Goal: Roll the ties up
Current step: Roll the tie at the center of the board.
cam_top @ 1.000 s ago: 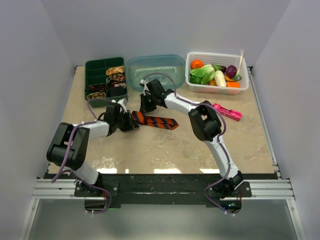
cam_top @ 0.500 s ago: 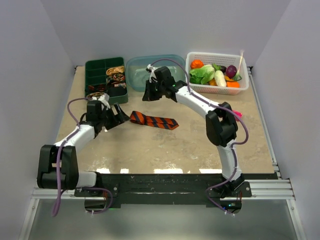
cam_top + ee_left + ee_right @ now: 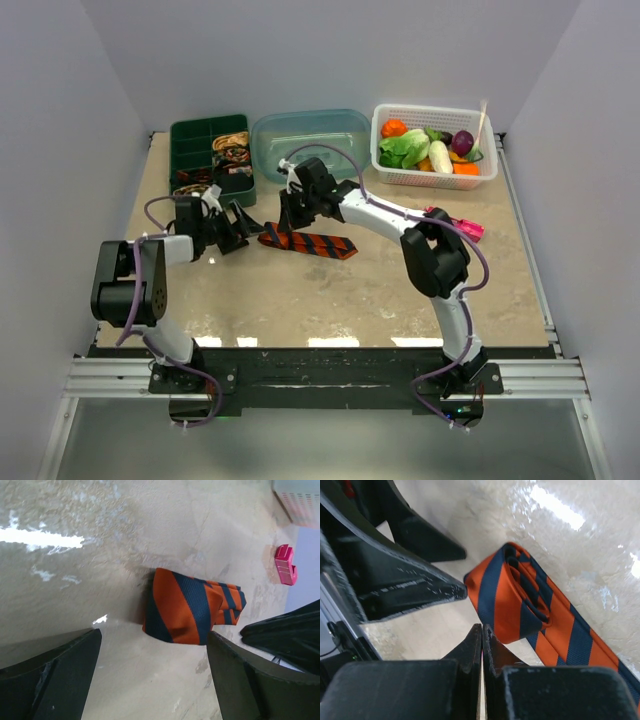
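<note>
Orange striped tie (image 3: 308, 242) lies on the bench (image 3: 400, 300), left end partly rolled. Left gripper (image 3: 243, 228) is wide open & empty, facing the roll, prob. to grab it. Right gripper (image 3: 288, 222) is pinched shut, empty, tips beside roll.

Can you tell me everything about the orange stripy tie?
The tie is orange woven cloth with dark blue slanted stripes. It lies on the tan table. Its left end is rolled over in a few layers, and the rest stretches flat toward the right. The open left gripper faces the rolled end without touching it. The shut right gripper sits right beside the roll; contact is unclear.
</note>
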Controlling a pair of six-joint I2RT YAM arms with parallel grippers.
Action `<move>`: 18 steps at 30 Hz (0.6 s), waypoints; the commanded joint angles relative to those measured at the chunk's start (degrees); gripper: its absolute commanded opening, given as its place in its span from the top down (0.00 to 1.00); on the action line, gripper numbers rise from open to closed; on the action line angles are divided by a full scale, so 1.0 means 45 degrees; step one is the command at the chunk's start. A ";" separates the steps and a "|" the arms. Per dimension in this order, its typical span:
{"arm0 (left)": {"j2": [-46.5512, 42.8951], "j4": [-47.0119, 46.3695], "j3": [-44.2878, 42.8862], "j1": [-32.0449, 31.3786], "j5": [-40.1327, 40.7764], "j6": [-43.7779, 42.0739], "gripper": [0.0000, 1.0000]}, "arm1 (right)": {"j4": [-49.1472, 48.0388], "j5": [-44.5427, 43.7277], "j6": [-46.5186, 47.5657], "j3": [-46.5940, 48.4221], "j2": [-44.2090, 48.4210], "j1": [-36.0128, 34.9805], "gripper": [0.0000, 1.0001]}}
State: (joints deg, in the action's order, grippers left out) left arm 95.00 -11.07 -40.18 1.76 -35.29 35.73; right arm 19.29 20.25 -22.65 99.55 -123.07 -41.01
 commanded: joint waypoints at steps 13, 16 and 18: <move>0.1915 -0.0332 -0.1343 -0.1172 0.0635 -0.0068 0.12 | 0.0714 -0.0945 0.0601 0.0164 -0.0718 0.0052 1.00; 0.2130 -0.0391 -0.1344 -0.1250 0.0732 -0.0029 0.16 | 0.0733 -0.1023 0.0679 0.0320 -0.0933 0.0052 1.00; 0.2228 -0.0489 -0.1305 -0.1250 0.0693 0.0088 0.21 | 0.0655 -0.1082 0.0698 0.0358 -0.1030 0.0052 1.00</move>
State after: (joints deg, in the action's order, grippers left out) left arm 102.39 -15.84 -46.15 -3.60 -34.70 36.86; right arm 21.87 17.34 -20.97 98.78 -126.96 -40.80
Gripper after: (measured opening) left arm 0.818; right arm 0.007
